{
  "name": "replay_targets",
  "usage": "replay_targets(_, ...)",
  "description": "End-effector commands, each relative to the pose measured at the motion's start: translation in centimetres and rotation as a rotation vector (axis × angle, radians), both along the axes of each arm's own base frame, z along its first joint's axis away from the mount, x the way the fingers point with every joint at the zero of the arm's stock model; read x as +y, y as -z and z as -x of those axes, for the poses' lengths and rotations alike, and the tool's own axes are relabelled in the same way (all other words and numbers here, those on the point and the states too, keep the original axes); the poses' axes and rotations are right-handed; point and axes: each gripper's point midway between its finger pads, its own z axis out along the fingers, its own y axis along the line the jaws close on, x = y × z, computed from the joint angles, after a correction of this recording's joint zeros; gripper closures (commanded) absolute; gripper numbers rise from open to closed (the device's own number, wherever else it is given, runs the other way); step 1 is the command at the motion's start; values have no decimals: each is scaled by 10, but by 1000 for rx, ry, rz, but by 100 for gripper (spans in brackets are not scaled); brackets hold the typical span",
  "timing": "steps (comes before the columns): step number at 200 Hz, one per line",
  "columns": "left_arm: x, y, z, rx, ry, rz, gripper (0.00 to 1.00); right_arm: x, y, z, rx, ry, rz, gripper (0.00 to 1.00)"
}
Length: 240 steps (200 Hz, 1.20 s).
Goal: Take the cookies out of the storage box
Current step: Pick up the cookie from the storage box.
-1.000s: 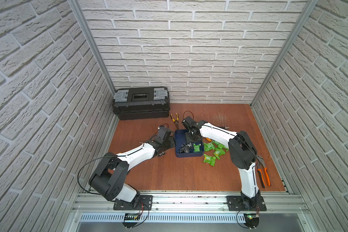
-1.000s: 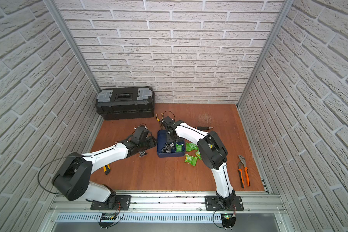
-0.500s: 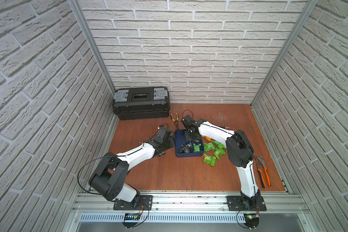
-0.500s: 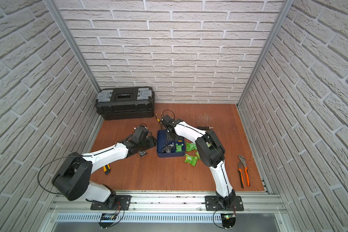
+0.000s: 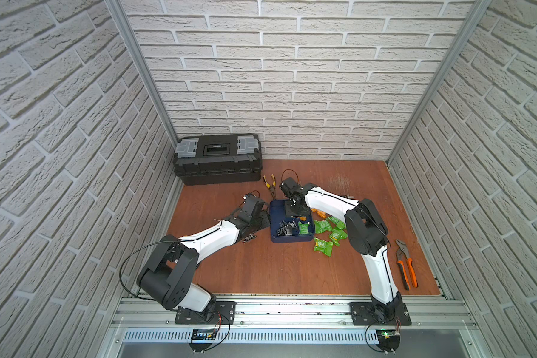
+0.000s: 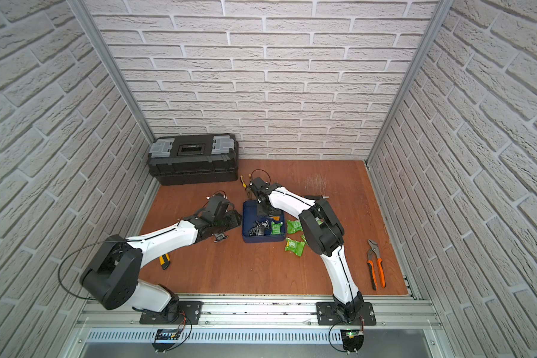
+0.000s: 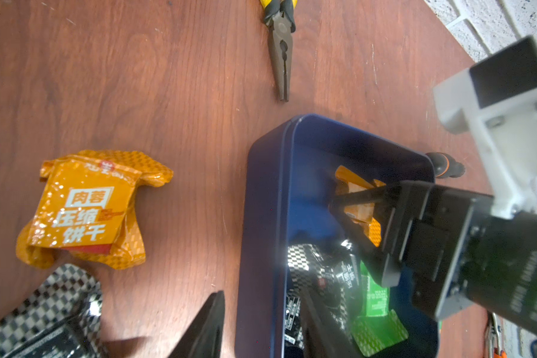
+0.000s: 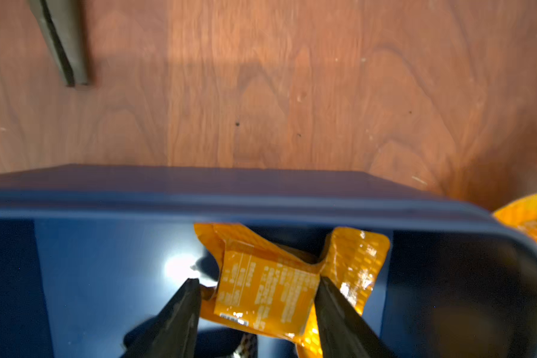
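Observation:
The navy blue storage box (image 5: 292, 240) (image 6: 262, 239) sits mid-table. Inside lie black cookies (image 5: 285, 230), a green packet (image 5: 303, 228) and an orange packet (image 8: 270, 288) (image 7: 352, 186) by the far wall. My right gripper (image 8: 256, 297) (image 5: 296, 212) reaches into the box, open, one finger on each side of that orange packet. My left gripper (image 7: 261, 289) (image 5: 262, 218) is open astride the box's left wall (image 7: 267, 248), one finger outside and one inside. Several green cookies (image 5: 323, 246) lie on the table right of the box. An orange packet (image 7: 84, 210) lies left of it.
A black toolbox (image 5: 217, 158) stands at the back left. Yellow-handled pliers (image 5: 270, 183) (image 7: 281, 46) lie just behind the box, orange-handled pliers (image 5: 405, 268) at the front right. A yellow-handled tool (image 6: 165, 260) lies under my left arm. Brick walls close three sides.
My right gripper's jaws have narrowed around the orange packet and its arm has shifted slightly. The left arm has not moved.

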Motion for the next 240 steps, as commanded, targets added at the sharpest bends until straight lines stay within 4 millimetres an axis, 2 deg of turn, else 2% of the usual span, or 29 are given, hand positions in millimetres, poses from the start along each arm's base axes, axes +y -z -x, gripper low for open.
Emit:
replay_targets(1, 1, -9, -5, -26, -9, 11, 54, -2, 11, -1, 17, 20, 12, 41)
replay_targets(62, -2, -9, -8, -23, -1, 17, 54, -7, 23, 6, 50, 19, 32, 59)
replay_targets(102, -2, -8, -8, -22, -5, 17, 54, -8, 17, 8, 43, 10, 29, 70)
replay_targets(124, -1, -8, -7, -23, -7, 19, 54, -4, 2, 6, 20, -2, 3, 71)
replay_targets(156, 1, -10, -6, -28, -11, 17, 54, 6, -39, 3, -55, -19, -77, 73)
replay_targets(185, 0, -10, -7, -29, -11, 19, 54, 8, -67, 9, -93, -33, -117, 75)
replay_targets(201, 0, -11, -7, -31, -11, 20, 54, 6, -73, 15, -94, -36, -120, 75)
replay_targets(204, 0, -11, -7, -31, -12, 21, 54, 5, -85, 17, -115, -39, -133, 75)
replay_targets(214, 0, -12, -7, -33, -11, 21, 54, 2, -92, 23, -119, -39, -136, 75)
replay_targets(240, 1, -13, -7, -36, -12, 21, 54, -19, -104, 41, -130, -30, -101, 75)
